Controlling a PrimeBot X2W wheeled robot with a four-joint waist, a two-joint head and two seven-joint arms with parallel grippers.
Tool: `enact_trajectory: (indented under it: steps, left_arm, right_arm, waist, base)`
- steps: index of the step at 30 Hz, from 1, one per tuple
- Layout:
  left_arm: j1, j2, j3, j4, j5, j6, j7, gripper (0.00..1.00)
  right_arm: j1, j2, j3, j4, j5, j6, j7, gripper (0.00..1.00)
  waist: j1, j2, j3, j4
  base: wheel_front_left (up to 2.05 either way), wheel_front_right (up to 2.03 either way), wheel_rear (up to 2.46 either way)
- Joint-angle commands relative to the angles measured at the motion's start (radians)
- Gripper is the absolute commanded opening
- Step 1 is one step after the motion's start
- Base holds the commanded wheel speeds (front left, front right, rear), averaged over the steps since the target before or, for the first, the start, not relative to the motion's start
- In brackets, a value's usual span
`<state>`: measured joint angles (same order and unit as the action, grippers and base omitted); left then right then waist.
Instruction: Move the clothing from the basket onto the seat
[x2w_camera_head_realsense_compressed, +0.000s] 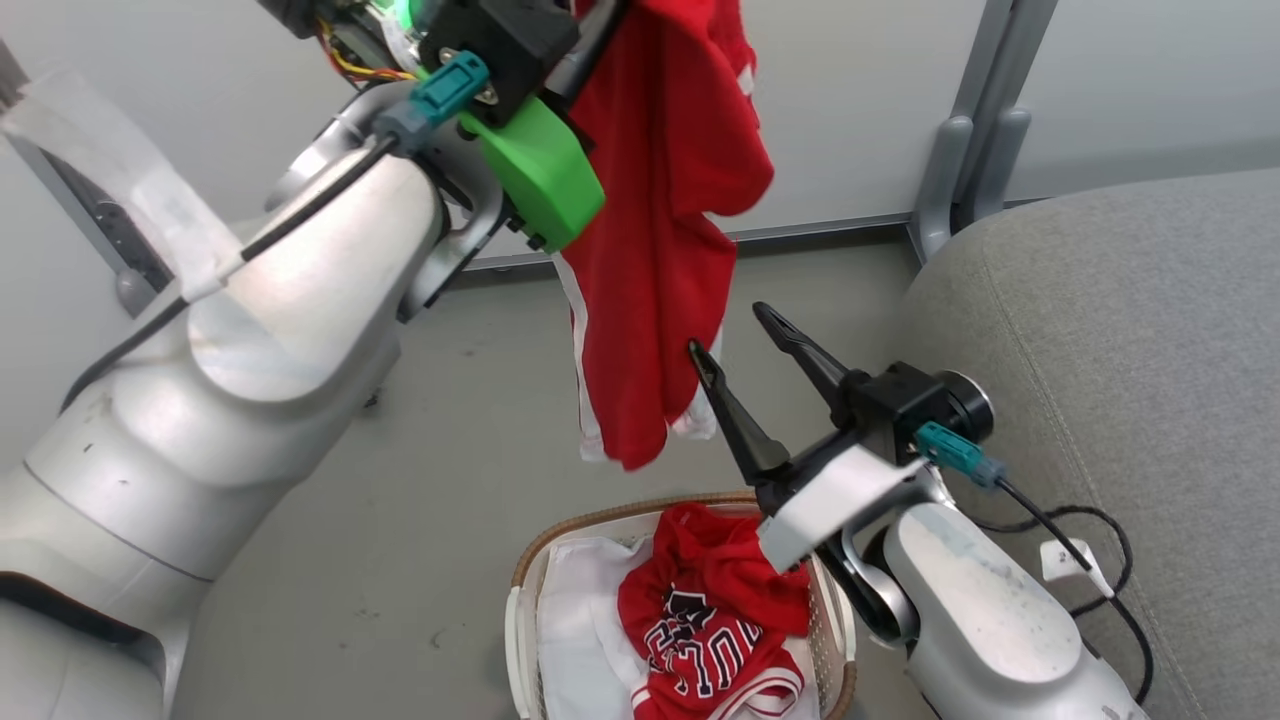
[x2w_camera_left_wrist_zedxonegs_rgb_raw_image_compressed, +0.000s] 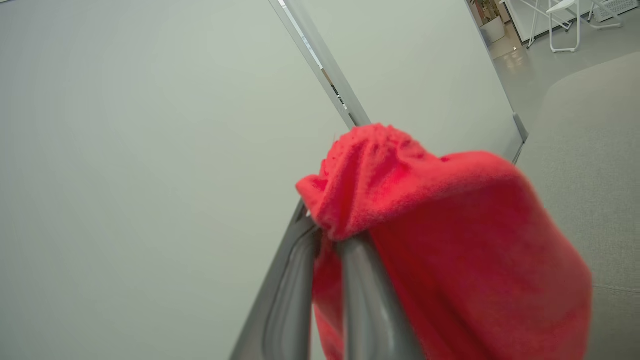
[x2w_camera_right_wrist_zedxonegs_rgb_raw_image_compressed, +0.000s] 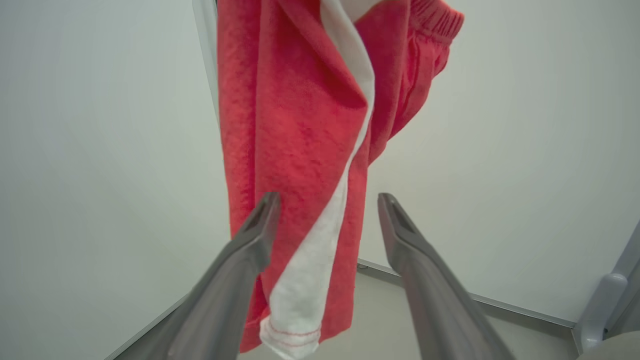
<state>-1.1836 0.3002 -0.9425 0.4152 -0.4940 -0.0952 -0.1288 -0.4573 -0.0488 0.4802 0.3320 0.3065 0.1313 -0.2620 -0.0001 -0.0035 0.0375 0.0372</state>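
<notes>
A red garment (x2w_camera_head_realsense_compressed: 665, 210) with white stripe trim hangs from my left gripper (x2w_camera_left_wrist_zedxonegs_rgb_raw_image_compressed: 327, 237), which is shut on its bunched top edge (x2w_camera_left_wrist_zedxonegs_rgb_raw_image_compressed: 370, 170), high above the basket (x2w_camera_head_realsense_compressed: 530, 570). My right gripper (x2w_camera_head_realsense_compressed: 728, 332) stands open beside the garment's lower hem, its two fingers just short of the hanging cloth (x2w_camera_right_wrist_zedxonegs_rgb_raw_image_compressed: 305, 165) without touching it. A red jersey (x2w_camera_head_realsense_compressed: 715, 625) with dark lettering lies crumpled in the basket on a white liner (x2w_camera_head_realsense_compressed: 580, 610). The grey seat (x2w_camera_head_realsense_compressed: 1130, 370) rises at the right.
A grey post and wall panel (x2w_camera_head_realsense_compressed: 965, 150) stand behind the seat's corner. A black cable and small white tag hang from my right arm, in front of the seat. Bare grey floor (x2w_camera_head_realsense_compressed: 450, 420) spreads to the left of the basket.
</notes>
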Motion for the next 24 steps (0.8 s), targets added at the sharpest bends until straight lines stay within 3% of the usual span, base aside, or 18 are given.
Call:
enact_trajectory:
  steps: [1,10,20,21,23,24]
  left_arm:
    - [-0.014,-0.009,-0.006,-0.004,-0.006,0.003,0.001,0.0]
    - [0.002,-0.036,-0.04,-0.018,-0.018,-0.007,0.003,0.0]
    - [0.031,-0.058,-0.054,-0.034,-0.046,-0.009,0.005,0.0]
    - [0.033,-0.058,-0.055,-0.035,-0.049,-0.009,0.004,0.0]
    - [0.045,-0.058,-0.058,-0.033,-0.054,-0.01,0.003,0.0]
    - [0.05,-0.056,-0.059,-0.031,-0.058,-0.009,0.003,0.0]
  right_arm:
    - [-0.025,-0.003,0.018,0.02,0.024,-0.001,-0.005,1.0]
    - [-0.107,-0.003,0.113,0.035,0.134,-0.001,-0.005,1.0]
    - [-0.144,-0.003,0.051,0.036,0.099,-0.001,-0.005,0.98]
    - [-0.147,-0.003,0.046,0.04,0.091,-0.001,-0.005,0.58]
    - [-0.149,-0.003,0.035,0.043,0.077,-0.001,-0.005,0.2]
    - [-0.148,-0.003,0.033,0.043,0.073,-0.001,-0.005,0.15]
  waist:
    - [0.0001,0.0035,-0.001,0.011]
    - [0.0001,0.0035,-0.012,0.035]
    - [0.0001,0.0035,-0.027,0.046]
    - [0.0001,0.0035,-0.028,0.047]
    - [0.0001,0.0035,-0.029,0.048]
    - [0.0001,0.0035,-0.029,0.048]
  base:
    - [0.0,0.0,0.0]
    - [0.0,0.0,0.0]
    - [0.0,0.0,0.0]
    - [0.0,0.0,0.0]
    - [0.0,0.0,0.0]
    - [0.0,0.0,0.0]
